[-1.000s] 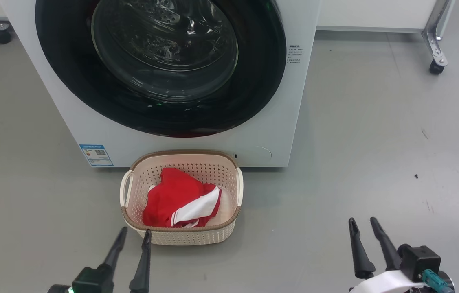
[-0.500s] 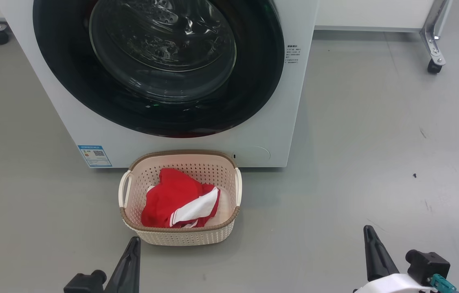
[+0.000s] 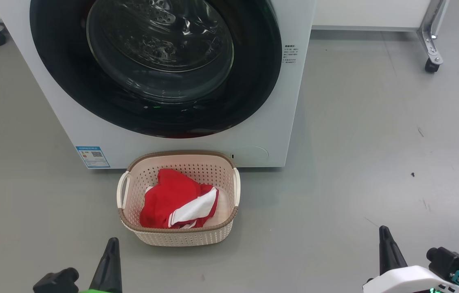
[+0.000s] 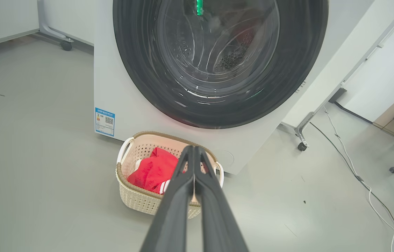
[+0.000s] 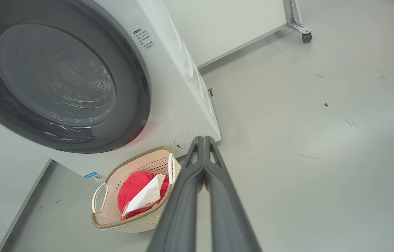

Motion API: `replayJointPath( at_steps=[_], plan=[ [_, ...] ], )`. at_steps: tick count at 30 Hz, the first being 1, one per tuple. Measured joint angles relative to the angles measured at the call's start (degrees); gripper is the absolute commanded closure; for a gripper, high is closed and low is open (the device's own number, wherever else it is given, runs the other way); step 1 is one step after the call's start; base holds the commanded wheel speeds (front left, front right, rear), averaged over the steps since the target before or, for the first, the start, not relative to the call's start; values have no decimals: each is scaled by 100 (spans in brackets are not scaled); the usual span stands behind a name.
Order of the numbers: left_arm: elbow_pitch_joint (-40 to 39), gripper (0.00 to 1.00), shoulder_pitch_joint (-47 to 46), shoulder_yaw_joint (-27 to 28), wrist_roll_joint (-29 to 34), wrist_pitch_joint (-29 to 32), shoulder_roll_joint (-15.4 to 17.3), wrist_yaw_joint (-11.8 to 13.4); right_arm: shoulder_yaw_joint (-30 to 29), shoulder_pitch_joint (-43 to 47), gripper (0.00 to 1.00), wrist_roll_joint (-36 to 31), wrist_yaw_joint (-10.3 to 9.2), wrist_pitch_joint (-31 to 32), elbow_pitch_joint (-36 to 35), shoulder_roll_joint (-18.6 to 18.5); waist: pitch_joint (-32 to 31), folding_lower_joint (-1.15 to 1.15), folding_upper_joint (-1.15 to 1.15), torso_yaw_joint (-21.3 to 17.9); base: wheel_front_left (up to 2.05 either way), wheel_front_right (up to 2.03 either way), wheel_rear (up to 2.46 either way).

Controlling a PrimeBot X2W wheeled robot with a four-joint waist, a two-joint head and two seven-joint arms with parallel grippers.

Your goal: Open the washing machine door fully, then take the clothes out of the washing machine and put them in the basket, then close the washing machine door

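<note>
Since a second ago both grippers have closed and drawn back toward the lower edge of the head view. The left gripper [image 3: 111,244] and right gripper [image 3: 384,234] are each clenched on nothing, their long dark tapered fingers pressed together. The bright red fabric garment with broad white stripes [image 3: 168,199] lies soft and crumpled inside the small cream perforated plastic basket with a brown woven-look rim [image 3: 180,154]. The basket stands on the smooth grey floor [image 3: 355,162] just before the big white front-loading washing machine [image 3: 282,122]. The machine's round door [image 3: 253,81], a glossy black rim around bulging clear glass, sits flush. Judgement: no step appears complete.
</note>
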Motion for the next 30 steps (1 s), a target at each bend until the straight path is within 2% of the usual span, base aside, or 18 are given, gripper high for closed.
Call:
replayJointPath(
  at_steps=[30],
  plan=[
    [316, 100, -339, 463, -2343, 486, 67, -250, -456, -371, 100, 2253, 151, 558, 69, -127, -14, 0, 0, -76, 0, 0, 0]
  ],
)
